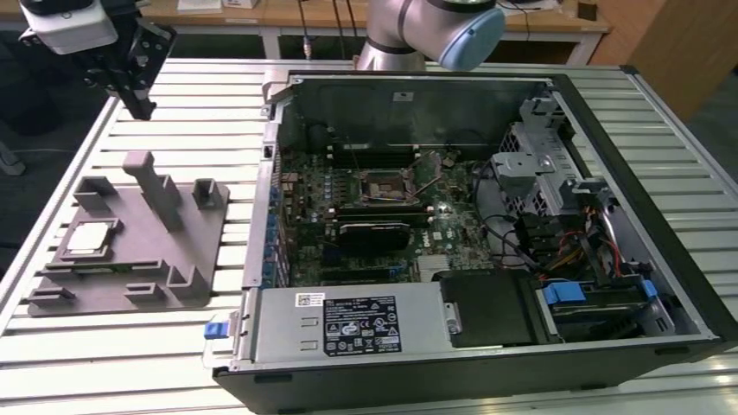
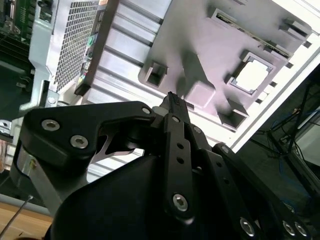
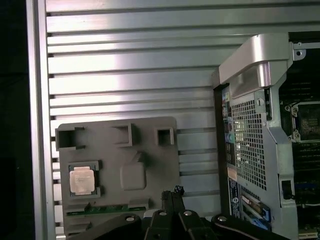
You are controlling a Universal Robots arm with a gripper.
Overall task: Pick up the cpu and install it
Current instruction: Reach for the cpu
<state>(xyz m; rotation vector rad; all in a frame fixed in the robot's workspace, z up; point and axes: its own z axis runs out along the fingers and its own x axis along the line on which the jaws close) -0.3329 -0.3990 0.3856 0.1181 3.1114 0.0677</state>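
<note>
The cpu [image 1: 90, 238] is a pale square chip lying flat in a recess of the grey fixture [image 1: 173, 259], at the exterior view's left. Both wrist views look down on the cpu [image 2: 252, 75] [image 3: 82, 180] in its pocket. My gripper [image 1: 141, 109] hangs high above the table, beyond the fixture's far end and well apart from the chip. Its fingertips [image 3: 172, 192] sit together, shut with nothing between them. The black socket frame [image 1: 381, 184] sits in the middle of the green motherboard inside the open computer case [image 1: 645, 173].
The fixture carries an upright post [image 1: 155, 186] and several raised blocks. The case's metal rear wall [image 3: 252, 125] stands beside the fixture. Cables and a drive cage [image 1: 542, 173] crowd the case's right side. Slatted aluminium table [image 1: 116, 363] runs around everything.
</note>
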